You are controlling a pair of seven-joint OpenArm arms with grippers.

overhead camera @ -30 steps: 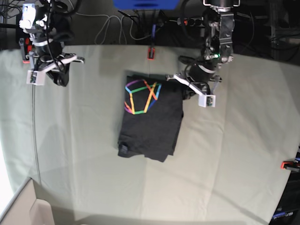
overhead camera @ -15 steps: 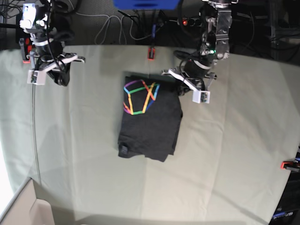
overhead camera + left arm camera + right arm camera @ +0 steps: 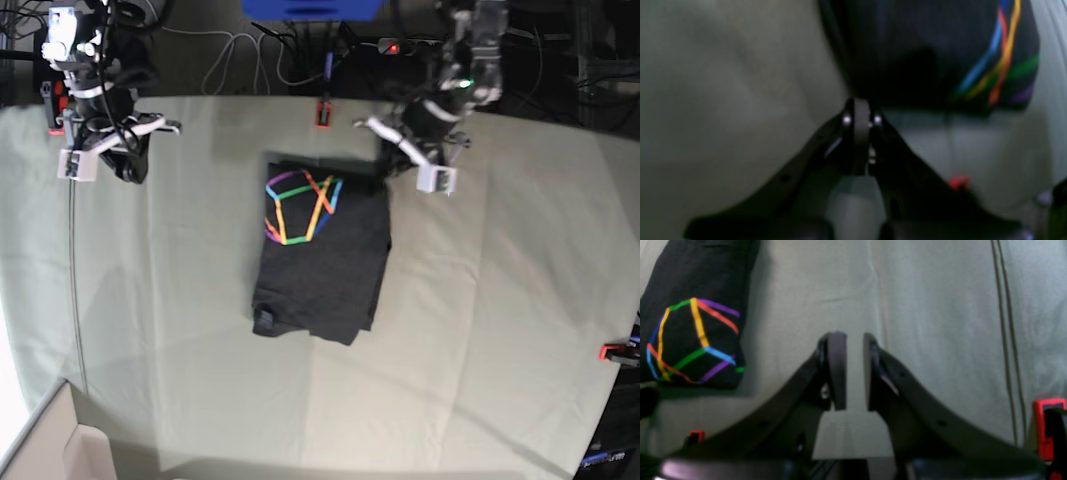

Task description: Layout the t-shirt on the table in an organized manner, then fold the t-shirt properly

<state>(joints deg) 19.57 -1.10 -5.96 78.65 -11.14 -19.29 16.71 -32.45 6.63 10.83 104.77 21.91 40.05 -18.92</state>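
The t-shirt (image 3: 320,255) lies folded into a compact charcoal rectangle at the middle of the table (image 3: 500,320), rainbow print up at its far end. My left gripper (image 3: 392,165) hovers just off the shirt's far right corner. In the left wrist view, blurred, the left gripper (image 3: 858,108) has its fingers pressed together at the edge of the t-shirt (image 3: 923,50), with nothing seen between them. My right gripper (image 3: 128,168) is far to the left over bare cloth. In the right wrist view the right gripper (image 3: 855,340) is slightly open and empty, with the t-shirt (image 3: 693,323) at the left.
Red clamps hold the cloth at the far edge (image 3: 323,112) and right edge (image 3: 617,351). One red clamp (image 3: 1048,426) sits close to the right gripper. A thin seam in the cloth runs down the left side. A cardboard box (image 3: 60,450) sits at the near left corner.
My left arm has drawn back from the shirt's far right corner toward the table's far edge. The shirt and the right arm have not moved.
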